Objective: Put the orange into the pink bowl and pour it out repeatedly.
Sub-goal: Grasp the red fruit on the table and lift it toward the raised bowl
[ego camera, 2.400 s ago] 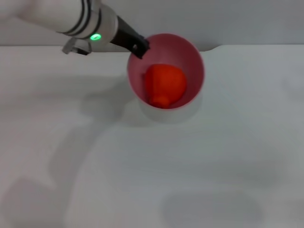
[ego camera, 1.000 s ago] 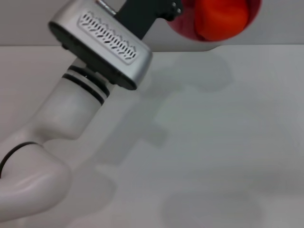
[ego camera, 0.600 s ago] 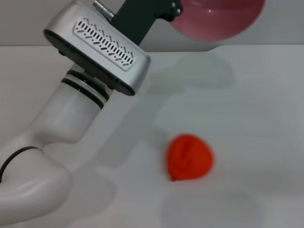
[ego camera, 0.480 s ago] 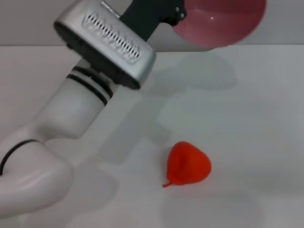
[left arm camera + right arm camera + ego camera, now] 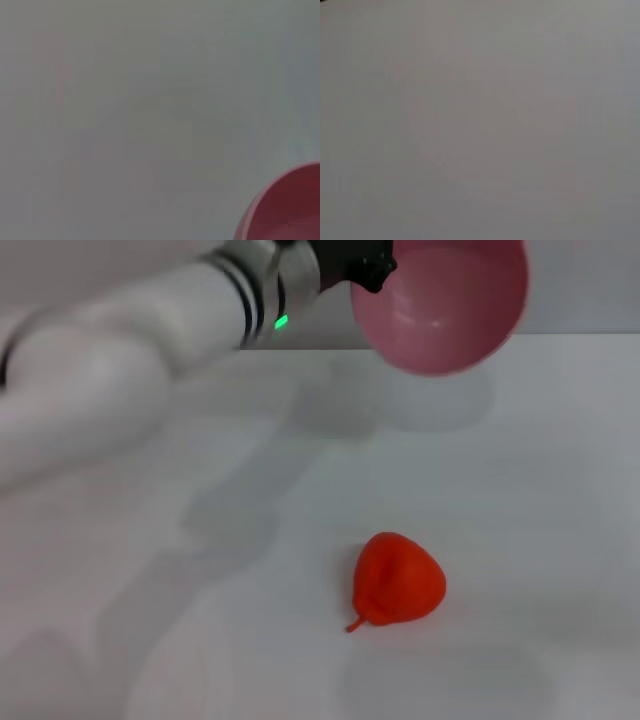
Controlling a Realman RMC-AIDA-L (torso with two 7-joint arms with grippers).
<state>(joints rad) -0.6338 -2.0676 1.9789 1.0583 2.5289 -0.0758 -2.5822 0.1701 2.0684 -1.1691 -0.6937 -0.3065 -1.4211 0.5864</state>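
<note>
From the left, the left arm reaches across the upper part of the head view, and its tool pinches the left rim of the pink bowl; the bowl is held up off the white counter, tilted so its open mouth faces the camera, and it is plainly empty; a slice of its rim also shows at the corner of the left wrist view; slightly further left and nearer the robot, the orange lies on the counter well apart from the bowl, stem nub pointing toward the near left; so I judge one pour as done, with the fruit out and at rest; what is left, it seems, is to set the bowl down upright, get the orange back inside and tip it again; the right tool is not in view, and its wrist camera shows only bare surface.
</note>
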